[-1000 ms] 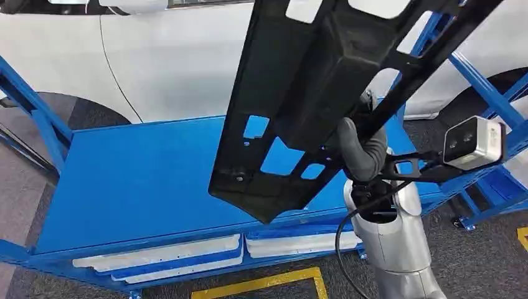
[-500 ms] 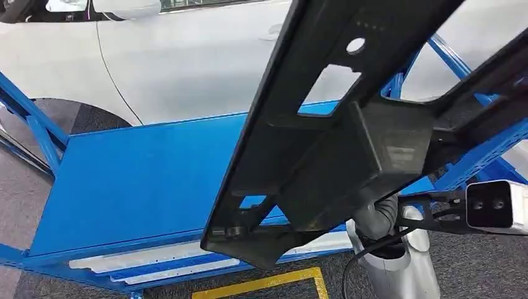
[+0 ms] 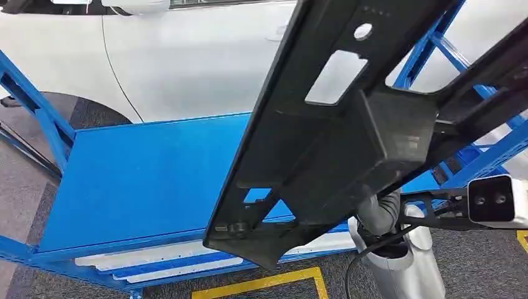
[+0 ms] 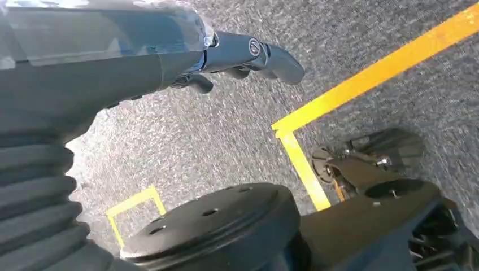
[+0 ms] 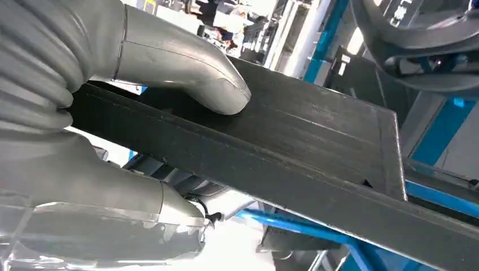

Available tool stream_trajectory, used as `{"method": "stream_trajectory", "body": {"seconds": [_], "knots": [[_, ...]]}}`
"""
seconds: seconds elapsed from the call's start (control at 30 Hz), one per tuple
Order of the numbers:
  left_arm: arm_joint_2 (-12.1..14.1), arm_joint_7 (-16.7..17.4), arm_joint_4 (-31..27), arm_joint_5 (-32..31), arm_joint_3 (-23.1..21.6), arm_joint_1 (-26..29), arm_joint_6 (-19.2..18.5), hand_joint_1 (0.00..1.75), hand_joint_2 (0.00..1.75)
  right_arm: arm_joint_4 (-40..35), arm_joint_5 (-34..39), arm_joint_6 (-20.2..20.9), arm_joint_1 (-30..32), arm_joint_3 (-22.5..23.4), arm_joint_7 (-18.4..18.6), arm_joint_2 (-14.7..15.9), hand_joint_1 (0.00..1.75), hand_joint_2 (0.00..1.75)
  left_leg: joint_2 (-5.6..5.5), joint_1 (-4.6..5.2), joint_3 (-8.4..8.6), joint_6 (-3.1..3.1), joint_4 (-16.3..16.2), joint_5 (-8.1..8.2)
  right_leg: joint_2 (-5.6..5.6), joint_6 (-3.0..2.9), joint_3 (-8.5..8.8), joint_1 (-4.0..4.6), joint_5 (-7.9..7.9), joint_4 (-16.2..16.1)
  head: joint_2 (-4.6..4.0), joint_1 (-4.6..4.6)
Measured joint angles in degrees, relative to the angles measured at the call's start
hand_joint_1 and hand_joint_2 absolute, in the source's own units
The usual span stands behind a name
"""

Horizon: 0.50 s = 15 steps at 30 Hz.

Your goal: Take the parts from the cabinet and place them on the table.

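Right wrist view puts the right hand point(image 5: 85, 130) closest: its thick grey thumb point(image 5: 186, 68) lies across one face of the long black moulded plastic panel with cut-out windows point(image 5: 316, 152) while the fingers below wrap the opposite face, so the hand is clamped on the part's edge. Seen from the head view, that panel point(image 3: 348, 131) rises steeply from the right hand point(image 3: 378, 212), tilted and slanting across the frame, its lower end hanging over the front edge of the blue metal table point(image 3: 143, 180) without touching it. My reading is that the part is carried high and angled because it is long and gripped at one side only; keeping it raised lets it pass the blue steel frame point(image 3: 37, 112) before it is lowered flat onto the blue surface. Behind stands a white car body point(image 3: 187, 56). The panel's upper end runs out of the frame, and its boxy raised section hides most of the right hand's fingers. The left hand point(image 4: 248, 56) hangs over grey carpet with yellow floor tape point(image 4: 361, 79); its dark fingers are loosely spread and hold nothing.
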State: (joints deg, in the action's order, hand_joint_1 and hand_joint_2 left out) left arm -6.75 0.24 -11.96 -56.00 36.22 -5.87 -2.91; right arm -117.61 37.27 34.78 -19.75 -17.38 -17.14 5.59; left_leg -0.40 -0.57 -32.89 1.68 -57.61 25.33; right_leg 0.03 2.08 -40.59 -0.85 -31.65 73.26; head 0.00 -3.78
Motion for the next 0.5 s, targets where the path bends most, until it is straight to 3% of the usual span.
{"method": "stream_trajectory", "body": {"seconds": [0.07, 0.1, 0.13, 0.23, 0.3, 0.33, 0.4, 0.43, 0.47, 0.5], "knots": [[0.0, -0.2, 0.0, -0.07, 0.0, 0.01, 0.02, 0.0, 1.75, 0.0, -0.02, -0.09, -0.1, -0.17, -0.13, 0.26, 1.66, 1.75, -0.12, 0.0, 0.22, -0.23, -0.13, 0.15, -0.01, -0.39, 5.06, -0.01, 5.36, -10.37, 0.0, 0.0], [-0.02, -0.28, 0.0, -0.22, 0.0, 0.0, 0.07, 0.0, 1.75, 0.0, -0.07, -0.15, -0.2, -0.24, -0.2, 0.35, 1.66, 1.75, -0.14, 0.02, 0.21, -0.43, -0.18, 0.27, -0.02, -0.72, 6.88, 0.05, 5.93, -14.52, 0.0, 0.0], [-0.02, -0.35, 0.0, -0.28, 0.0, -0.11, 0.11, 0.0, 1.75, 0.02, -0.18, -0.24, -0.22, -0.35, -0.26, 0.46, 1.66, 1.75, -0.19, 0.43, -0.06, -0.75, -0.55, 0.42, -0.01, -1.0, 7.12, 0.47, 5.73, -15.19, 0.0, -0.02], [0.02, -0.33, 0.0, 0.09, 0.02, -0.14, 0.17, 0.0, 1.75, 0.15, -0.83, -0.26, -0.21, -0.37, -1.07, 0.9, 1.66, 1.75, -0.12, 0.33, -0.07, -1.59, -0.11, 0.22, 0.2, -1.75, 6.72, 0.65, 5.8, -14.93, 0.0, -0.02], [0.04, -0.15, 0.0, 0.7, 0.17, -0.27, 0.46, 0.0, 1.75, 0.2, -1.03, -0.29, -0.26, -0.44, -1.75, 1.07, 1.66, 1.75, 0.02, 0.25, -0.48, -2.28, -1.44, 1.47, -0.01, -2.46, 7.08, 0.09, 6.21, -15.59, 0.0, -0.02], [0.04, 0.02, 0.0, 0.81, 0.33, -0.26, 0.5, 0.0, 1.75, 0.22, -1.05, -0.37, -0.27, -0.46, -1.94, 1.07, 1.66, 1.75, 0.06, 0.24, -1.74, -2.42, -4.57, 3.7, -0.12, -2.84, 7.08, 0.1, 6.24, -15.59, 0.0, -0.02], [0.04, 0.11, 0.02, 1.01, 0.66, -0.25, 0.5, 0.0, 1.75, 0.39, -1.27, -0.61, -0.14, -0.63, -2.08, 1.12, 1.66, 1.75, 0.05, 0.19, -5.83, -2.7, -14.01, 8.39, -0.28, -3.03, 6.96, 0.25, 6.28, -15.56, 0.0, -0.02], [0.04, 0.17, 0.06, 1.07, 0.81, -0.42, 0.5, 0.0, 1.75, 0.48, -1.38, -0.7, -0.03, -0.81, -2.05, 1.12, 1.66, 1.75, 0.07, 0.19, -7.23, -2.79, -17.38, 9.39, -0.34, -3.04, 6.89, 0.32, 6.29, -15.51, 0.0, -0.02], [0.04, 0.26, 0.09, 1.07, 0.85, -0.53, 0.52, 0.0, 1.75, 0.59, -1.42, -0.85, 0.07, -1.03, -2.05, 1.14, 1.66, 1.75, 0.08, 0.17, -7.48, -2.79, -18.28, 9.06, -0.37, -3.06, 6.86, 0.34, 6.3, -15.45, 0.0, -0.02], [0.04, 0.35, 0.09, 1.18, 0.9, -0.44, 0.57, 0.0, 1.75, 0.74, -1.51, -1.03, 0.13, -1.36, -1.9, 1.14, 1.66, 1.75, 0.08, 0.17, -6.36, -2.69, -16.36, 7.48, -0.34, -3.06, 6.87, 0.34, 6.3, -15.37, 0.0, -0.02]]}}
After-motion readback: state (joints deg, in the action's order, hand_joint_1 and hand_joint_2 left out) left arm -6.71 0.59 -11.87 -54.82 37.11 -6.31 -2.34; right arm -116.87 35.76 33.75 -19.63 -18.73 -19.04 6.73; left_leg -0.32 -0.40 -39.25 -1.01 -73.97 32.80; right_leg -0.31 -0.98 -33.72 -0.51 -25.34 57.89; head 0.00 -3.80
